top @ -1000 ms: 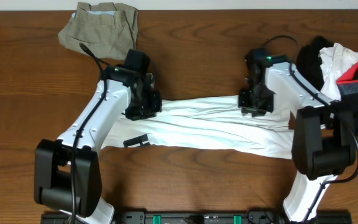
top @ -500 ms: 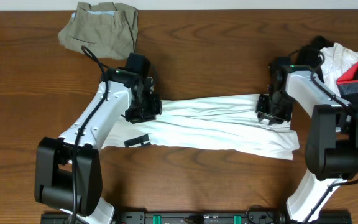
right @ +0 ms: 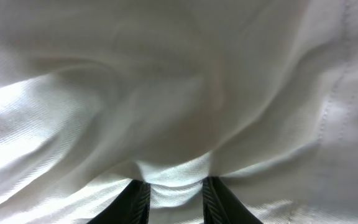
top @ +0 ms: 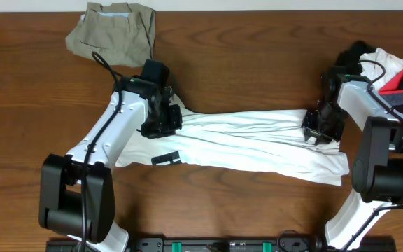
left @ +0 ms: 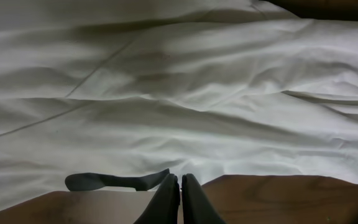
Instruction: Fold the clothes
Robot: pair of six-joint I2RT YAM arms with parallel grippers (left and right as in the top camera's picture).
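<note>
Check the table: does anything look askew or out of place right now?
Yes: the white top lies bunched into a wrinkled, slanting band between the left hand and right hand, not spread flat. The khaki piece sits crumpled at the far edge.

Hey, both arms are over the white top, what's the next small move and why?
Probably draw the right gripper slightly away from the left gripper. The right one rests on the white top, which lies between them creased and bunched, so a little tension should smooth it before folding.

Bare table (top: 243, 63) lies open beyond the white top (top: 250, 140); khaki piece (top: 114, 31) and clothes pile (top: 390, 70) crowd far corners.
</note>
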